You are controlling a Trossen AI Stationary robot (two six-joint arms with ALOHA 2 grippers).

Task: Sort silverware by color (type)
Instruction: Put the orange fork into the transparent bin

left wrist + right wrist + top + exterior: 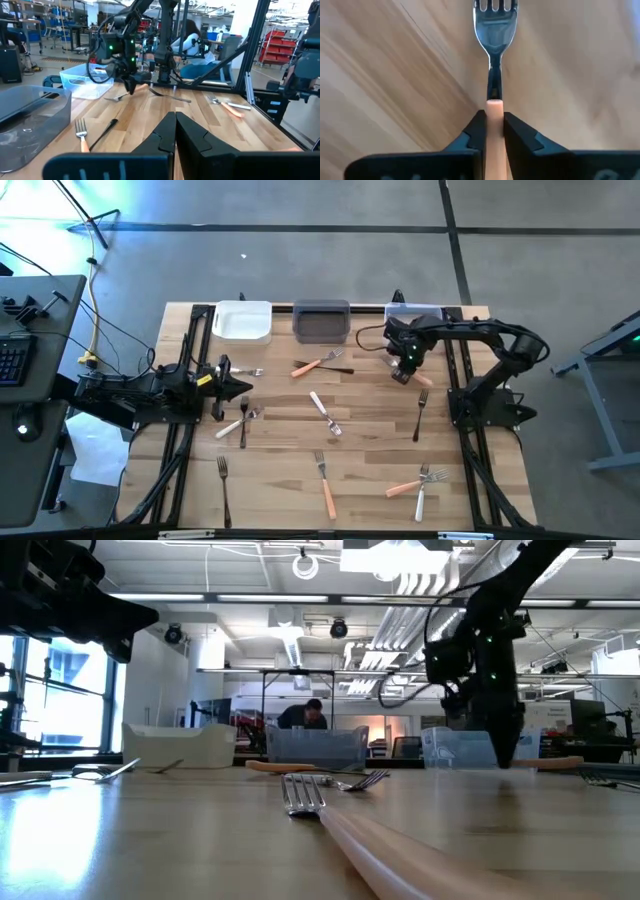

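My right gripper point(405, 372) points down at the far right of the table, in front of the clear bin point(413, 312). It is shut on an orange-handled fork point(494, 30). My left gripper point(240, 388) waits shut and level at the table's left, touching nothing. Other silverware lies flat on the wood. An orange fork crosses a black one point(320, 364). A white fork point(325, 412) lies mid-table, and a black fork point(420, 415) lies at the right. Orange and white forks point(415, 483) lie near the front right. An orange fork point(325, 485) and a black one point(224, 485) lie along the front. My right gripper pinches the fork's orange handle point(494, 107) between its two fingers, at the end that joins the metal neck. The fingers come from above, pointing down, one on either side of the handle. The fork lies about level, close to the table; whether it is clear, I cannot tell.
A white bin point(243, 320), a grey bin point(322, 320) and the clear bin stand in a row along the far edge. More forks point(240, 425) lie just in front of my left gripper. A person shows in the room behind the table point(305, 715).
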